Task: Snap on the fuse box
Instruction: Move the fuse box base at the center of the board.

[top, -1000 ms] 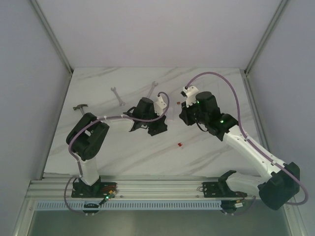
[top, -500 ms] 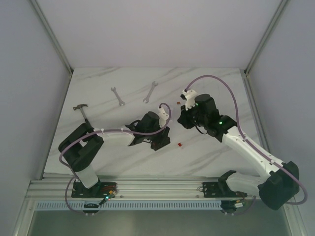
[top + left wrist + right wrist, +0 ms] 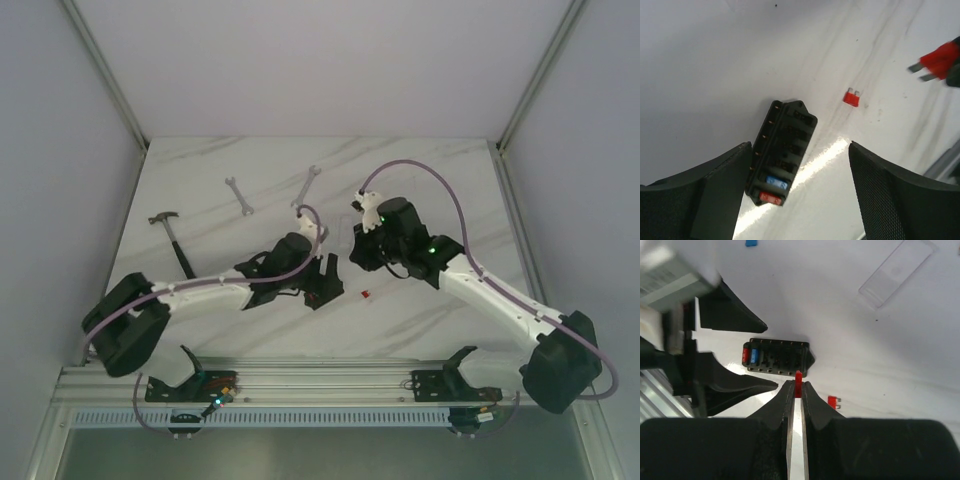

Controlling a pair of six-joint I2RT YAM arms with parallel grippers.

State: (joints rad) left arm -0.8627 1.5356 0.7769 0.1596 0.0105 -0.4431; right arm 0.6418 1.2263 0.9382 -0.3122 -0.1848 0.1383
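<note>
The black fuse box lies flat on the white table with one blue and one red fuse at its near end and its other slots bare. My left gripper is open around it; the box sits close to the left finger and well apart from the right one. In the right wrist view the fuse box lies just beyond my right gripper, which is shut on a small red fuse held upright above the box's near edge. From above, the left gripper and the right gripper stand close together.
A loose red fuse lies on the table right of the box, also seen as a red fuse from above. A clear cover and a blue fuse lie farther off. Two wrenches and a hammer rest at the back left.
The left arm stretched out low toward the near middle of the table, and its jaws widened off the fuse box. The right gripper shifted left with its red fuse.
</note>
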